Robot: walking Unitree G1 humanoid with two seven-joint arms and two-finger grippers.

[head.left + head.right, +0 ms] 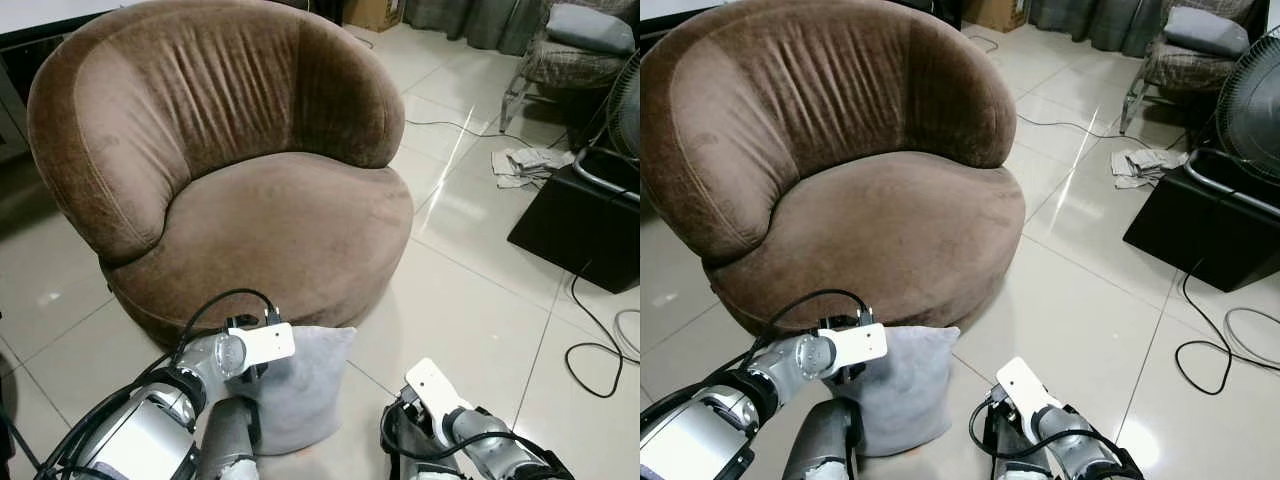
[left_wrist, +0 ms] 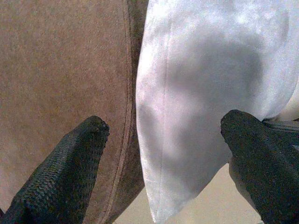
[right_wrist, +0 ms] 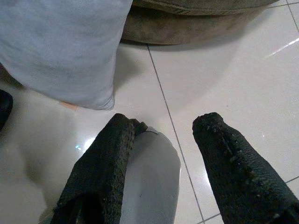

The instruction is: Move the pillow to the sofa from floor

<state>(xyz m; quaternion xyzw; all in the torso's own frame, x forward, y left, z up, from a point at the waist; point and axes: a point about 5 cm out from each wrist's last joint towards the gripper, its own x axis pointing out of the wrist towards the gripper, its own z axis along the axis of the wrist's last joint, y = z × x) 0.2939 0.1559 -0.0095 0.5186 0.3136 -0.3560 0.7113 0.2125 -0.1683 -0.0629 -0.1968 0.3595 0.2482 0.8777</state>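
While the robot stands just before it, the brown sofa (image 1: 250, 190), a round tub chair, takes up the far left of the scene, its seat bare and ready to receive the load. The tiled floor (image 1: 470, 300) spreads to the right, with a black box (image 1: 585, 225), loose cables (image 1: 600, 345) and crumpled papers (image 1: 525, 165) well apart from the work.

The grey pillow (image 1: 300, 385) stands on edge on the floor, leaning against the near base of the sofa, not yet lifted.

Left claw (image 2: 163, 135): spread wide. In the left wrist view one finger lies on the sofa side and the other on the pillow's outer side, so the edge of the pillow sits between them. Judgement: positioned to pinch the pillow, grip not yet made.

Right claw (image 3: 163, 135): also parted, holding nothing, low over the tiles just right of the pillow's near corner. Likely waiting to support the pillow's other side.
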